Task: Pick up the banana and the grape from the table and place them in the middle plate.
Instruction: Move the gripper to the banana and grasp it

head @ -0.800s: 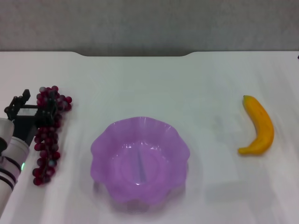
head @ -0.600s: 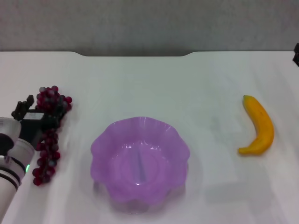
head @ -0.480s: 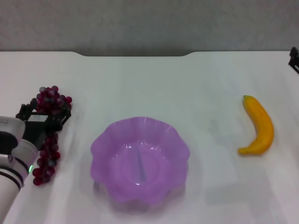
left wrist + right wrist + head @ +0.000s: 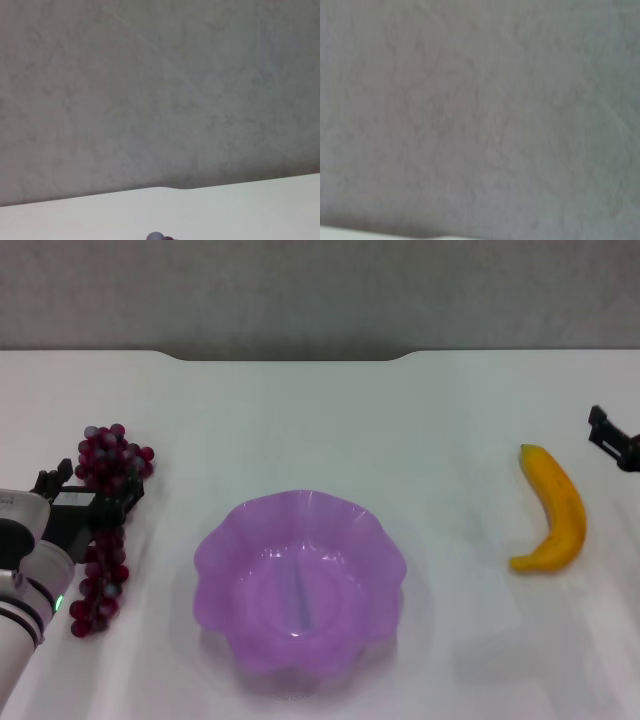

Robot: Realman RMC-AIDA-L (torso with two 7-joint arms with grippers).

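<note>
The grape [image 4: 102, 570], a long dark red bunch, lies on the table [image 4: 330, 420] at the left. My left gripper [image 4: 88, 496] is low over the bunch's upper half, open, with a dark finger on either side of it. Two grapes peek into the left wrist view at the picture's edge. The yellow banana [image 4: 560, 508] lies at the right. Just beyond it at the frame's edge, only a black tip of my right gripper [image 4: 612, 436] shows. The purple middle plate [image 4: 215, 540], with a wavy rim, sits between the fruits and holds nothing.
The white table ends in a notched far edge [image 4: 290, 358] against a grey wall [image 4: 320, 290]. Both wrist views show mostly that wall [image 4: 480, 110], with a strip of tabletop [image 4: 240, 210] in the left one.
My left gripper has swung right from beside the bunch to across its upper half. The right gripper has come into view at the right edge and moved down toward the banana.
</note>
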